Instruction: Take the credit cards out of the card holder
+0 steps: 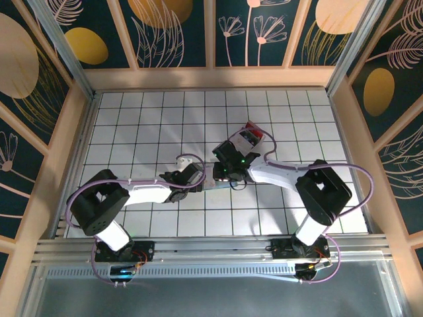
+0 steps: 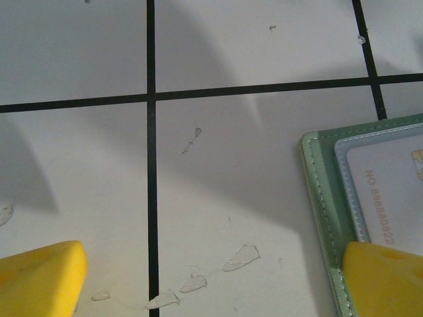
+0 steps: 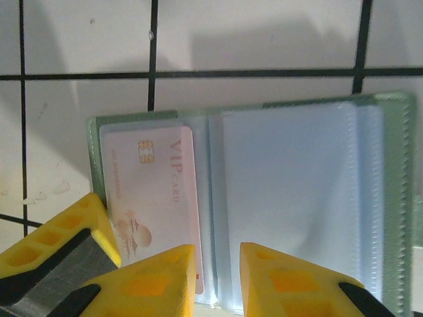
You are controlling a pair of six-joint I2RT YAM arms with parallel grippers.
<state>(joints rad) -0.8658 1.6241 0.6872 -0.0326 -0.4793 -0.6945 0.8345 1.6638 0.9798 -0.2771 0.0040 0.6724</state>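
Right wrist view is showing the card holder (image 3: 390, 198) lying open on the gridded table (image 2: 79, 53), a pink card (image 3: 158, 191) tucked in one sleeve. Right gripper (image 3: 218, 277) is hanging narrowed at the holder's near edge, and I cannot tell whether it grips. The left gripper (image 2: 215, 271) is gaping over the holder's corner. Extraction is pending, and next calls for pinching that card out. Teal floral walls (image 1: 178, 33) are ringing it.

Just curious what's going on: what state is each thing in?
card holder: open, lying flat.
VIP card: tucked in a sleeve, not yet out.
left gripper: wide open, one finger over the holder's edge.
right gripper: jaws narrow, at the holder's near edge; grip unclear.
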